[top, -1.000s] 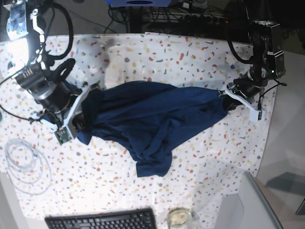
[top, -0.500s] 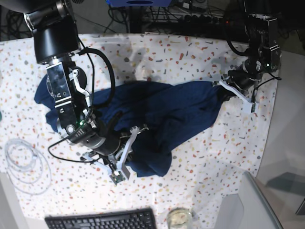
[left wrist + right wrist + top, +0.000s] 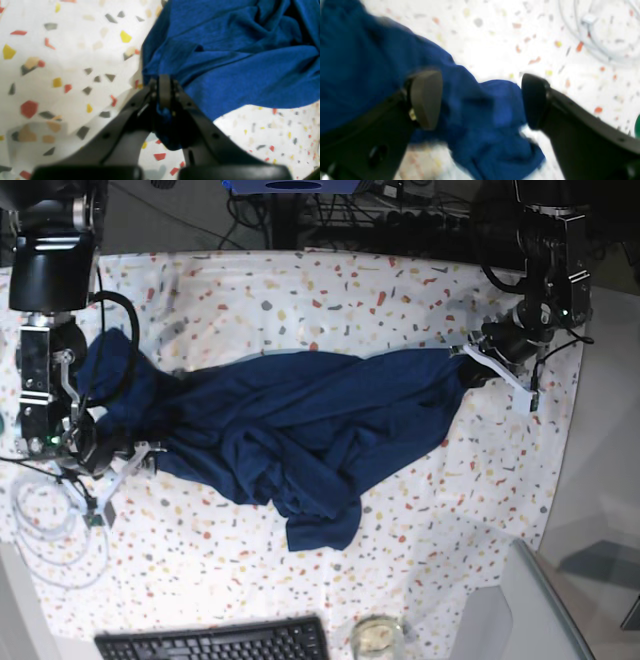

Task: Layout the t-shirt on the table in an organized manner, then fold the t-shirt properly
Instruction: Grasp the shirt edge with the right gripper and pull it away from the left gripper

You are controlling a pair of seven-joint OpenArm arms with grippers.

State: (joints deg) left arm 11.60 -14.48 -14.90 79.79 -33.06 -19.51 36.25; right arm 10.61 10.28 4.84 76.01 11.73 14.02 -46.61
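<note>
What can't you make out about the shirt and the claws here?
- Shirt, base view: bunched, so sleeves and collar are hidden in folds.
- Right gripper, right wrist view: blurred; contact with the cloth is unclear.
- Left gripper, left wrist view: shut on the shirt, which corner unknown.

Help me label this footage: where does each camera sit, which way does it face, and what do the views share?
Base: overhead, looking down on the table, the t-shirt, both arms, a keyboard and a coiled cable.
Left wrist: behind the left end effector, facing along its shut jaws, which pinch the shirt's edge.
Right wrist: behind the right end effector, blurred, its jaws spread either side of a bunched shirt fold.
Shared: all three show the t-shirt and table; base and right wrist both show the cable.
</note>
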